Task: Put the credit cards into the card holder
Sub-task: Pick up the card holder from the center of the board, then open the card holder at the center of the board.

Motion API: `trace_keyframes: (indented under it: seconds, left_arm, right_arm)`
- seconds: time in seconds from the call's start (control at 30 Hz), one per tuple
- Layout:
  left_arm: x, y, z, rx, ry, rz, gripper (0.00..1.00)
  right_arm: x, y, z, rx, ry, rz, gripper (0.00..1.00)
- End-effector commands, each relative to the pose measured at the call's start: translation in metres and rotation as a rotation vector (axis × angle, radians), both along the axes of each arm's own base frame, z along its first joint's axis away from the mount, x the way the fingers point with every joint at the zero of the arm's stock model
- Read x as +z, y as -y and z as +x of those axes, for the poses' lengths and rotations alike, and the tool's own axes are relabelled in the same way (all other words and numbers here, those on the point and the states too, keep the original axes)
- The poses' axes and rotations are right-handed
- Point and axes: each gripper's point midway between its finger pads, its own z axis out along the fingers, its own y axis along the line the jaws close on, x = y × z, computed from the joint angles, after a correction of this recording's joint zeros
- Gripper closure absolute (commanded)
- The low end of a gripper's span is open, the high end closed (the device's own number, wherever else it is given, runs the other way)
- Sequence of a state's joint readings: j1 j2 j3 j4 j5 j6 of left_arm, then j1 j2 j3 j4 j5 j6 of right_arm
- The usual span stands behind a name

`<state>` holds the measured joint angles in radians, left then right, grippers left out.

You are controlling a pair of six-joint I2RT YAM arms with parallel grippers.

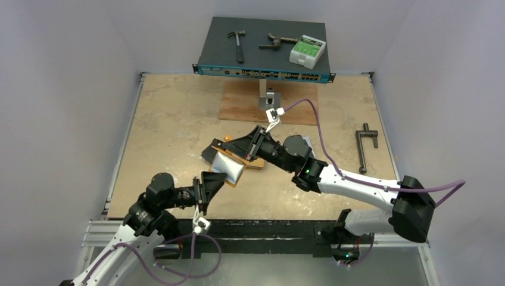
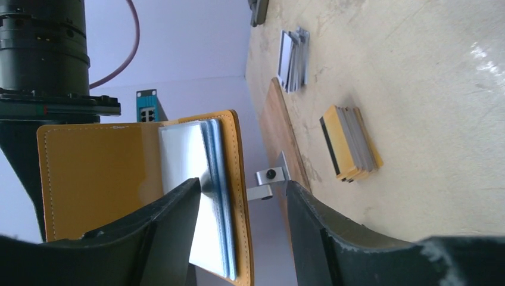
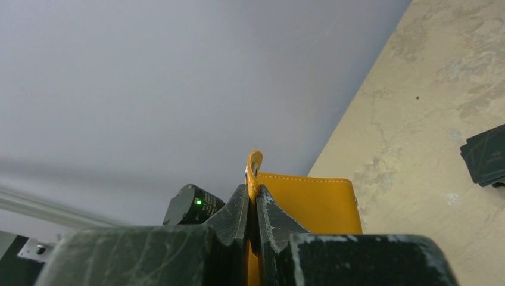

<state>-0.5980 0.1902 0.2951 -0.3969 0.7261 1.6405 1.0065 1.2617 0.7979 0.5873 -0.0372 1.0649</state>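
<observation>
1. The right gripper (image 3: 255,193) is clamped shut on the upper edge of the orange card holder (image 3: 312,202), right beside its snap tab, and holds the wallet up off the table (image 1: 167,119).
2. The card holder hangs open over mid-table between the two arms, with its greyish clear sleeves (image 2: 196,179) fanned toward the left gripper (image 2: 243,186).
3. The left gripper's jaws stand apart and grip nothing. One finger (image 2: 172,220) sits in front of the sleeves, though it cannot be told whether it touches them.
4. On the table beyond lies a yellow-orange stack of credit cards (image 2: 351,143), black showing along one end. A silver-grey stack (image 2: 293,56) lies farther off, apart from it.
5. A black folded case (image 3: 485,156) rests on the table to the wallet's right in the right wrist view.
6. At the far edge, a network switch (image 1: 262,53) carries a hammer (image 1: 237,43) and a green-and-white box (image 1: 308,50).
</observation>
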Motion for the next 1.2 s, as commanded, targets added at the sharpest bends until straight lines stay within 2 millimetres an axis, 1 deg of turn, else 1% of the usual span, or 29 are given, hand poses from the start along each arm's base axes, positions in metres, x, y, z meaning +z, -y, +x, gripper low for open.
trace_keyframes:
  seconds: [0.0, 0.03, 0.13, 0.23, 0.27, 0.33, 0.43, 0.47, 0.6, 0.67, 0.77, 0.83, 0.9, 0.97, 1.0, 1.07, 1.1, 1.17]
  left_arm:
    - [0.027, 0.006, 0.011, 0.002, 0.145, -0.05, 0.48]
    - [0.034, 0.007, 0.014, 0.005, 0.175, -0.067, 0.51]
    - [0.044, 0.007, 0.016, 0.015, 0.187, -0.079, 0.6]
    - [0.056, 0.007, 0.015, 0.018, 0.203, -0.109, 0.74]
    - [0.059, 0.006, 0.014, 0.016, 0.2, -0.117, 0.77]
    - [0.064, 0.006, 0.009, 0.003, 0.189, -0.124, 0.86]
    - [0.065, 0.005, 0.004, -0.012, 0.186, -0.127, 0.98]
    - [0.066, 0.005, 0.002, -0.014, 0.182, -0.128, 1.0]
    - [0.066, 0.003, 0.0, -0.012, 0.167, -0.128, 1.0]
    - [0.067, 0.002, 0.0, -0.007, 0.162, -0.132, 1.0]
    - [0.071, 0.001, -0.001, -0.003, 0.138, -0.135, 1.0]
    - [0.073, 0.001, -0.003, -0.006, 0.108, -0.133, 1.0]
    - [0.073, 0.0, -0.009, -0.015, 0.039, -0.115, 1.0]
    - [0.066, -0.002, -0.019, -0.037, -0.061, -0.057, 1.0]
    - [0.061, -0.004, -0.026, -0.054, -0.119, -0.015, 1.0]
    - [0.046, -0.006, -0.042, -0.102, -0.233, 0.079, 1.0]
    - [0.037, -0.009, -0.051, -0.129, -0.28, 0.128, 1.0]
    - [0.018, -0.015, -0.07, -0.179, -0.388, 0.213, 1.0]
  right_arm:
    - [0.043, -0.003, -0.003, 0.034, 0.019, 0.105, 1.0]
    - [0.043, -0.003, -0.003, 0.037, 0.014, 0.107, 1.0]
    - [0.042, -0.002, -0.004, 0.035, 0.003, 0.102, 1.0]
    - [0.034, 0.0, -0.003, 0.028, -0.015, 0.08, 1.0]
    - [0.031, 0.001, -0.003, 0.023, -0.02, 0.074, 1.0]
    - [0.025, 0.002, -0.001, 0.014, -0.032, 0.064, 1.0]
    - [0.016, 0.005, 0.002, -0.003, -0.046, 0.037, 1.0]
    - [0.013, 0.006, 0.003, -0.007, -0.053, 0.029, 1.0]
    - [0.001, 0.011, 0.005, -0.018, -0.075, 0.006, 1.0]
    - [-0.008, 0.013, 0.007, -0.026, -0.088, -0.026, 1.0]
    - [-0.022, 0.019, 0.011, -0.032, -0.094, -0.093, 1.0]
    - [-0.038, 0.023, 0.015, -0.031, -0.095, -0.195, 0.99]
    - [-0.056, 0.028, 0.018, -0.037, -0.082, -0.323, 0.79]
    - [-0.075, 0.033, 0.02, -0.027, -0.061, -0.453, 0.68]
    - [-0.085, 0.036, 0.02, -0.02, -0.05, -0.515, 0.6]
    - [-0.097, 0.043, 0.018, 0.004, -0.018, -0.603, 0.48]
    - [-0.098, 0.045, 0.017, 0.014, 0.003, -0.631, 0.43]
    - [-0.094, 0.049, 0.015, 0.029, 0.052, -0.658, 0.37]
